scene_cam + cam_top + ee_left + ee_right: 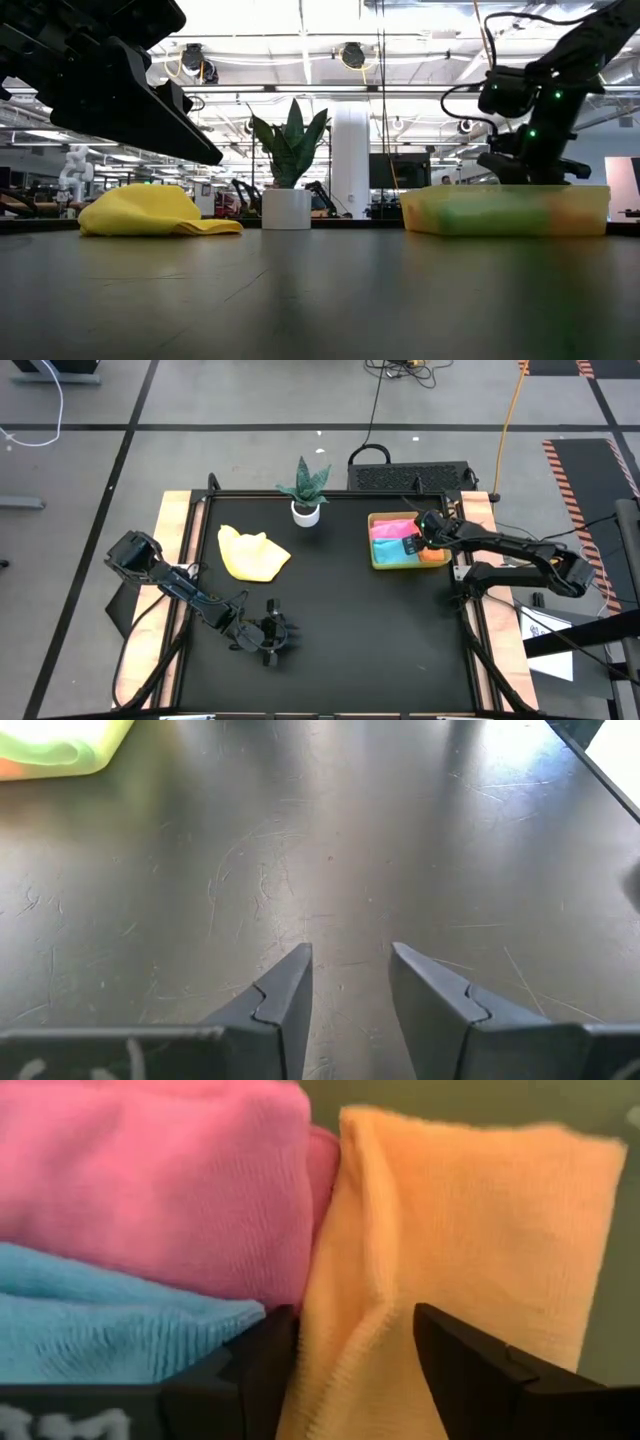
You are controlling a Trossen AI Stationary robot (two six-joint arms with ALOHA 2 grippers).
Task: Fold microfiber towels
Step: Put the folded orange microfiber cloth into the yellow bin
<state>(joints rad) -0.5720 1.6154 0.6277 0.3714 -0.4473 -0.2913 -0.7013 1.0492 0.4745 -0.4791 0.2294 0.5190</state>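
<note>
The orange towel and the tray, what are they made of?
Orange towel: looks like soft, fuzzy cloth, probably microfiber; tiny fibres and floppy wrinkles show up close. Tray: likely smooth plastic; its yellow-green wall lets the towel colours glow through.

Looks like a robotics lab or big industrial test hall tbh. Black counter [330,620] on a wood-edged frame, sitting on a grey concrete floor [250,400] with dark tape lines and hazard striping [570,470]. Loose cables [372,405] trail around, and overhead lights [350,55] with exposed ceiling beams show behind.
</note>
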